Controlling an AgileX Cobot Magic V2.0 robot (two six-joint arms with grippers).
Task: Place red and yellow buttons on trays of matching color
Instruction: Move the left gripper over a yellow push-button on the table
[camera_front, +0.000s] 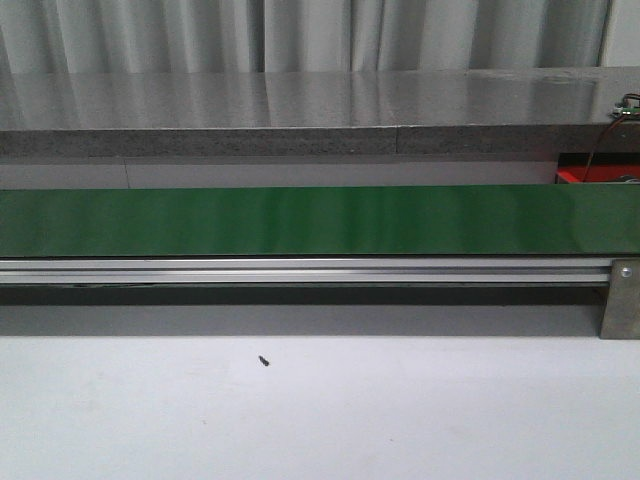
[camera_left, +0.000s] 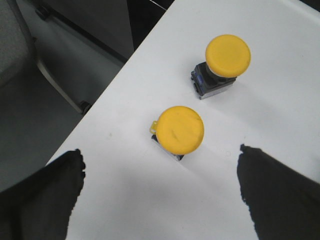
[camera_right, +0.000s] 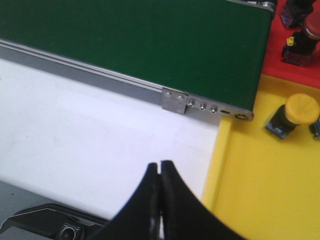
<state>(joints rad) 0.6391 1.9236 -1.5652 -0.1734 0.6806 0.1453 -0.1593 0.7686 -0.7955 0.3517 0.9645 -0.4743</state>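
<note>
The left tool (camera_left: 160, 185) is released, above the nearer yellow button (camera_left: 179, 130) on the white surface (camera_left: 280, 75) near its edge; a second yellow button (camera_left: 225, 57) stands close beyond. The right tool (camera_right: 160, 172) is clenched and empty, beside the yellow tray (camera_right: 260, 195). Risk: an off-centre closure could tip the button or push it toward the edge.

Bare table (camera_left: 280, 60) rings two yellow buttons (camera_left: 179, 130) standing apart — a clear gap between them.
</note>
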